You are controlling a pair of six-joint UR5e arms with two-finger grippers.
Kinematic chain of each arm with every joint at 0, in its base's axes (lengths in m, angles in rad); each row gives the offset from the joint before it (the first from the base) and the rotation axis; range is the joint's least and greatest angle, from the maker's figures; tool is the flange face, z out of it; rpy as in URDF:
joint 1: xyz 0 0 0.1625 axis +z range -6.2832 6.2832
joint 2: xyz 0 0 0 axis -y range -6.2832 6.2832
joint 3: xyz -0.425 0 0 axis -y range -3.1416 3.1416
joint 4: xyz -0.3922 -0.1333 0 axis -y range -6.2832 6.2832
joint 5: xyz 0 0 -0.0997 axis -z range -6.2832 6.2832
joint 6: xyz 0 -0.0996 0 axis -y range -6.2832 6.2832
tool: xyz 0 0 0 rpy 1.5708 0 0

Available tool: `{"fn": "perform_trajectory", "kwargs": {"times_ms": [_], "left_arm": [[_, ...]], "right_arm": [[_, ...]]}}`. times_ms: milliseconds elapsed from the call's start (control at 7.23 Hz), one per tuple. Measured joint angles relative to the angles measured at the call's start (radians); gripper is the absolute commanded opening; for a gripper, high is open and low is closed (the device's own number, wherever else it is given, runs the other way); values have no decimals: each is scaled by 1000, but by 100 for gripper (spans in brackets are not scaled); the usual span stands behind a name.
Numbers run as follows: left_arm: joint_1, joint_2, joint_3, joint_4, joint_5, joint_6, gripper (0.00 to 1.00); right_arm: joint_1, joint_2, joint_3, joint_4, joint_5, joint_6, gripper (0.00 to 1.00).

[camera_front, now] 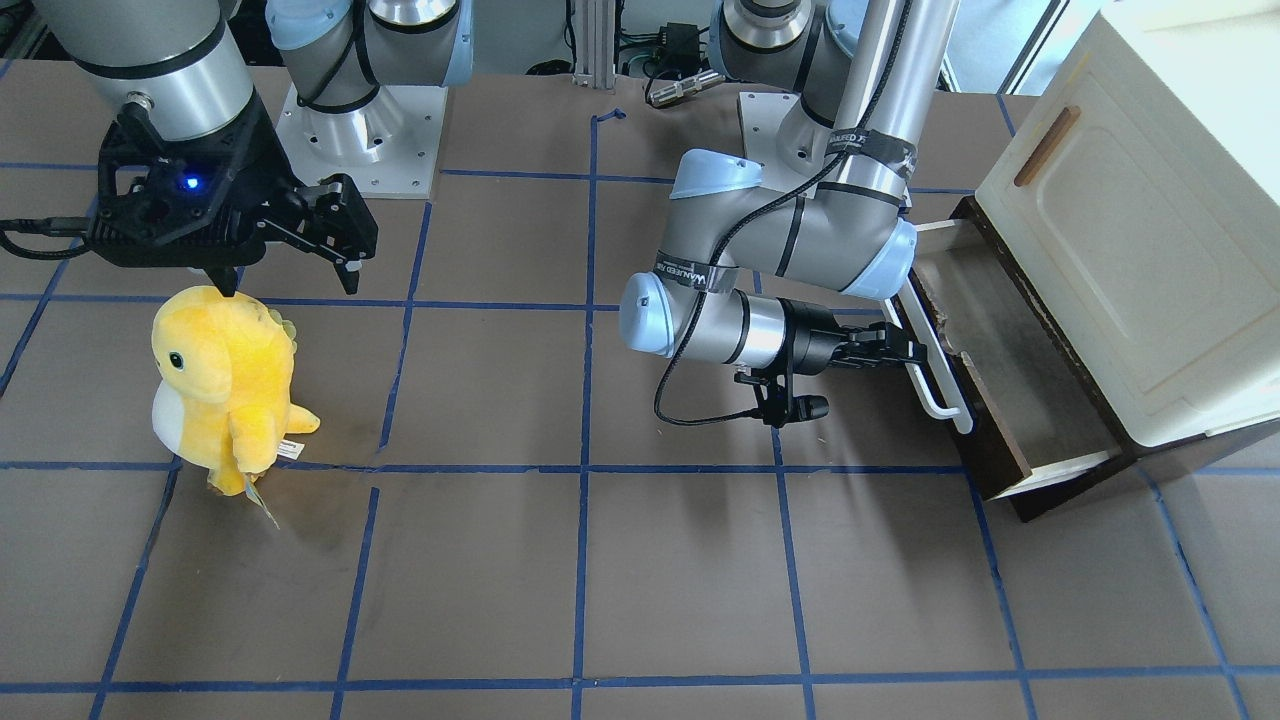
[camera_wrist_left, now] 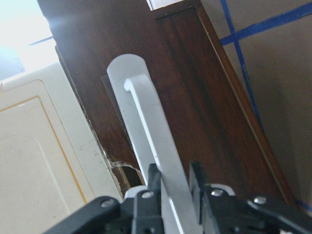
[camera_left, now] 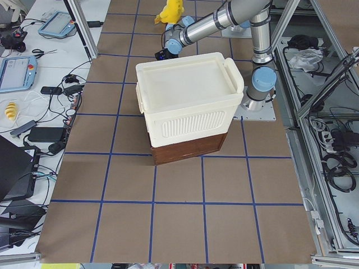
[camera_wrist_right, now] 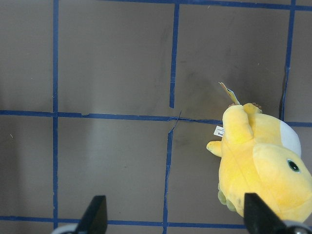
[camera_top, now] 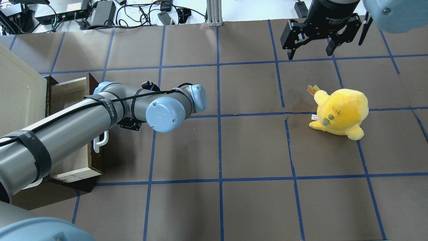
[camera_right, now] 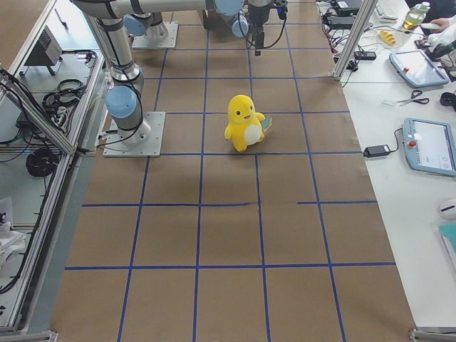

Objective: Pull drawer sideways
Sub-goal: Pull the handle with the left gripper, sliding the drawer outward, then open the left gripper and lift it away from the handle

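The drawer (camera_front: 1010,380) stands partly pulled out from under the cream cabinet (camera_front: 1130,230), with its greyish inside showing. Its dark brown front (camera_wrist_left: 195,97) carries a long white bar handle (camera_front: 945,395). My left gripper (camera_front: 905,350) is shut on that handle. In the left wrist view its fingers (camera_wrist_left: 197,178) sit on either side of the white bar (camera_wrist_left: 146,122). In the overhead view my left arm hides the gripper, and only the handle's end (camera_top: 100,142) shows. My right gripper (camera_front: 290,285) is open and empty, hanging above the table far from the drawer.
A yellow plush toy (camera_front: 225,385) stands on the brown table below my right gripper and also shows in the right wrist view (camera_wrist_right: 263,165). The cabinet door has a small brown wooden handle (camera_front: 1047,146). Blue tape lines grid the table.
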Motion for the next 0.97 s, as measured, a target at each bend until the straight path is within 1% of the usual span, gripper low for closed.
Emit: {"fn": "perform_trajectory", "kwargs": {"times_ms": [138,277,415,691,830,968], "left_arm": [[-3,-3,2,0,0,0,9],[-4,-4,3,0,0,0,84],[-4,-5,3,-1,0,0,100],[-4,-2,10,0,-16,-2,100],[-6,2,28,1,-56,11,100],[-11,16,65,3,-129,63,100]], "right_arm": [[0,0,0,0,0,0,100],[0,0,0,0,0,0,100],[0,0,0,0,0,0,100],[0,0,0,0,0,0,100],[0,0,0,0,0,0,100],[0,0,0,0,0,0,100]]}}
